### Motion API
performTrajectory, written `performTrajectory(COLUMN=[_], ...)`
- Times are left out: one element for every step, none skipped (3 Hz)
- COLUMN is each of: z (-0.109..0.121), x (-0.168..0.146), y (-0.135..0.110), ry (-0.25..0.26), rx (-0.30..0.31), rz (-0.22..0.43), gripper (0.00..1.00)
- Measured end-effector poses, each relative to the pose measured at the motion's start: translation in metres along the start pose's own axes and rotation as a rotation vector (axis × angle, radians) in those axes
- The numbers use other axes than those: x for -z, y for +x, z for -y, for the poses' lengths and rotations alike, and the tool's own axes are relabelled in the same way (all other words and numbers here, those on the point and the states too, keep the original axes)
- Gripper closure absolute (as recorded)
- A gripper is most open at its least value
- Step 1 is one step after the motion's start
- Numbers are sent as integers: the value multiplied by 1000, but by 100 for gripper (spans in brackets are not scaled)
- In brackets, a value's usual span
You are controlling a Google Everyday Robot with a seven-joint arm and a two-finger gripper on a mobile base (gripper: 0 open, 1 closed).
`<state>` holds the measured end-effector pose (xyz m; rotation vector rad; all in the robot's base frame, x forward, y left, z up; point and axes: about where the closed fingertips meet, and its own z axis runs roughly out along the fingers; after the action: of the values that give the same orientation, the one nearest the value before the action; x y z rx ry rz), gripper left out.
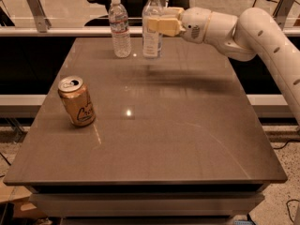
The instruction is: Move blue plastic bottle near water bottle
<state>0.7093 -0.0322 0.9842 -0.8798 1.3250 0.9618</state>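
Observation:
The blue plastic bottle (pixel 152 25), smooth and bluish with a white cap and a tall white label, stands upright at the far edge of the table. My gripper (pixel 158 23) comes in from the right and is shut on its middle. The water bottle (pixel 119 28), ribbed with a narrow red-and-white band, stands upright just to the left of it, a small gap between them. The blue bottle's base looks to be on or just above the table top.
A gold drink can (pixel 76 101) stands upright at the left side of the brown table (pixel 178 135). My white arm (pixel 253 32) reaches in over the table's far right corner. A railing and chairs stand behind the table.

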Motion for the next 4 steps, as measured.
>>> performTrajectory(z=[0, -1, -3, -3], x=[-13, -23, -32, -51], y=[14, 25, 34, 40], ry=[-9, -21, -33, -62], rx=[1, -2, -6, -8], rz=[-15, -43, -80, -119], gripper=[100, 100, 100, 100])
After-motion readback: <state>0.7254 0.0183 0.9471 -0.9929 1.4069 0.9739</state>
